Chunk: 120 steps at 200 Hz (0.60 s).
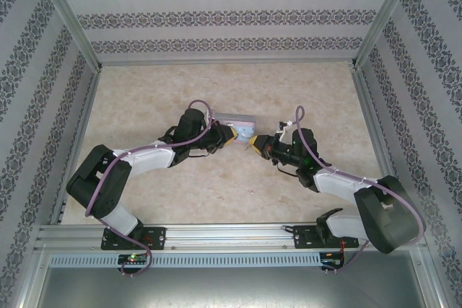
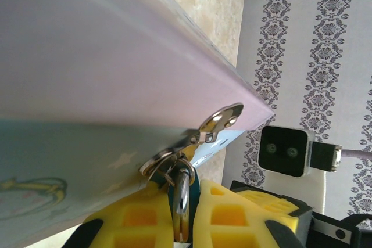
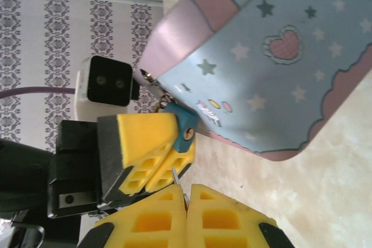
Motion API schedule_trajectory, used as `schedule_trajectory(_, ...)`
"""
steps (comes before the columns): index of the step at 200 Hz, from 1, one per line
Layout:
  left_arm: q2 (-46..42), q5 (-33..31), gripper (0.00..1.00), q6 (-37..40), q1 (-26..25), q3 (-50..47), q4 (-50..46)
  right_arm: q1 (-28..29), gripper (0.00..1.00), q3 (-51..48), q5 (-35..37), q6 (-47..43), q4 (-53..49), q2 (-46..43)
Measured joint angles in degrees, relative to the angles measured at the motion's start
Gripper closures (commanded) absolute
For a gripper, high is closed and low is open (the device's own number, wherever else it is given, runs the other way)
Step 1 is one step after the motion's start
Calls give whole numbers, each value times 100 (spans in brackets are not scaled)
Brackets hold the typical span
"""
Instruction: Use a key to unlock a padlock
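Yellow right fingers [image 3: 151, 219] are clenched on the key [image 3: 174, 175], whose thin tip pokes up toward the padlock [image 3: 181, 123]. Left fingers [image 2: 139, 219] grasp that teal padlock. Its shackle hangs from the hasp [image 2: 221, 121] of the tin box [image 1: 238, 119] near the middle of the surface [image 1: 216, 192]. I judge the step in hand to be lining the key up with the keyhole. Next comes fine alignment, a gentle push in, then a twist. No writing is readable; the tin's print includes stars and a heart.

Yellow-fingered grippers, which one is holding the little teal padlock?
The left gripper: it clamps the teal-blue padlock hooked to the metal clasp of the pastel blue tin box. The right gripper pinches the thin silvery key instead.
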Motion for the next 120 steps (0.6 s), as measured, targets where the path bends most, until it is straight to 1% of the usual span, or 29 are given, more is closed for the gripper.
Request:
schedule_trajectory(54, 0, 46, 100, -181, 0, 0, 79, 188, 100, 280, 76, -109, -101, 398)
schedule_trajectory(120, 0, 107, 100, -256, 0, -22, 146, 225, 100, 588, 81, -122, -87, 754)
